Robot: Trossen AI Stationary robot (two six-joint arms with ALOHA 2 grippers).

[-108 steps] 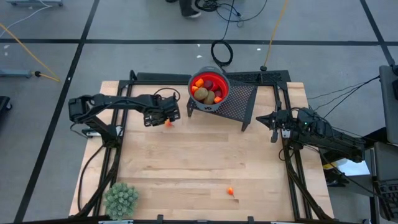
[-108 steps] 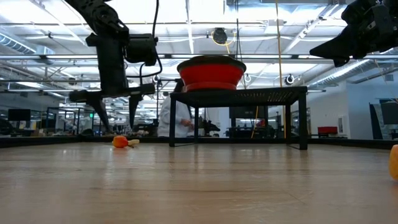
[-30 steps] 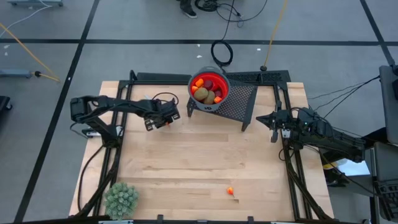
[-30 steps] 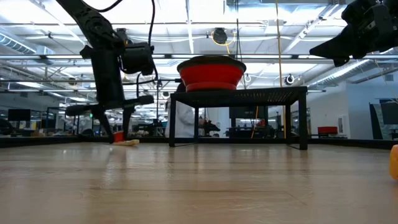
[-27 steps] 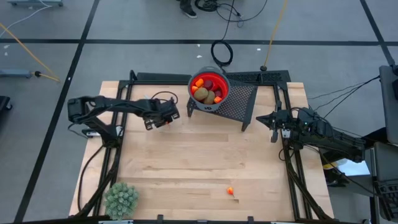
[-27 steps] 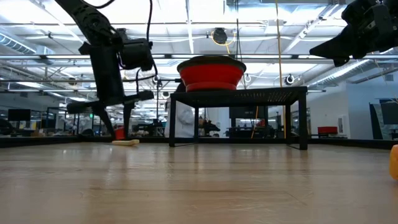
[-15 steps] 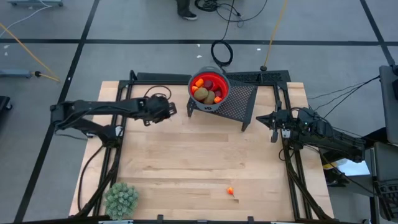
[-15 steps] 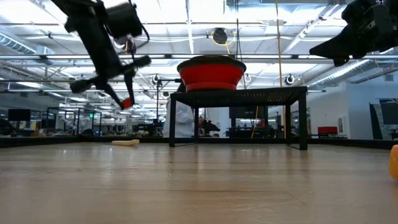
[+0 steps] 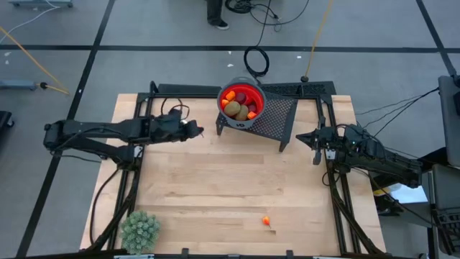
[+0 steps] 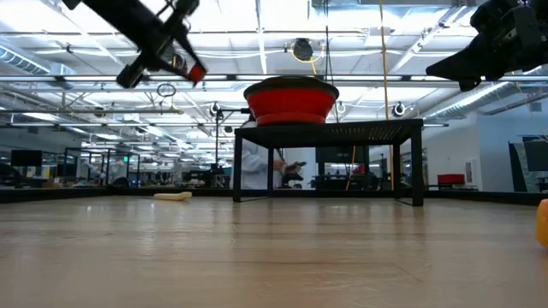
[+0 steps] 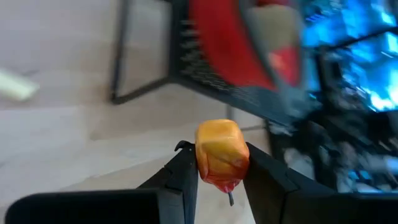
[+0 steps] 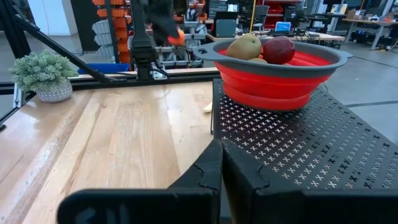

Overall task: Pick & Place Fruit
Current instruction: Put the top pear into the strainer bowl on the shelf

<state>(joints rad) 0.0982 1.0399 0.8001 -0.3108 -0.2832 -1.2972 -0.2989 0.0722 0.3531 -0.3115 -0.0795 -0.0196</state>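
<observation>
My left gripper (image 9: pixel 195 132) is raised above the table, just left of the red bowl (image 9: pixel 241 101), and is shut on a small orange-yellow fruit piece (image 11: pixel 221 155). In the low view the left gripper (image 10: pixel 190 68) hangs at about the height of the bowl's rim (image 10: pixel 291 90). The bowl stands on a black mesh stand (image 9: pixel 277 119) and holds kiwi-like ovals, dark red fruit and orange pieces. Another tiny orange piece (image 9: pixel 266 221) lies on the table near its near edge. My right gripper (image 9: pixel 315 146) waits shut by the stand's right side. My left gripper pinches the orange-yellow piece by its two opposite sides (image 11: pixel 200 158) between the two fingers, at their free ends. The fingers slant down toward the bowl. The piece is lifted clear of the table, its redder end (image 11: pixel 225 184) pointing back toward the wrist.
A pale green spiky plant ball (image 9: pixel 140 230) stands at the table's near left corner. A small pale piece (image 10: pixel 174 196) lies on the table below the left gripper. The black frame rail (image 9: pixel 183 89) runs along the far edge. Bare wood spreads across the table's middle.
My left gripper has risen from the table top, carrying the orange piece up to about the height of the bowl's rim. It has tipped from pointing down to slanting, and the arm has drawn back. The pale piece has stayed on the table.
</observation>
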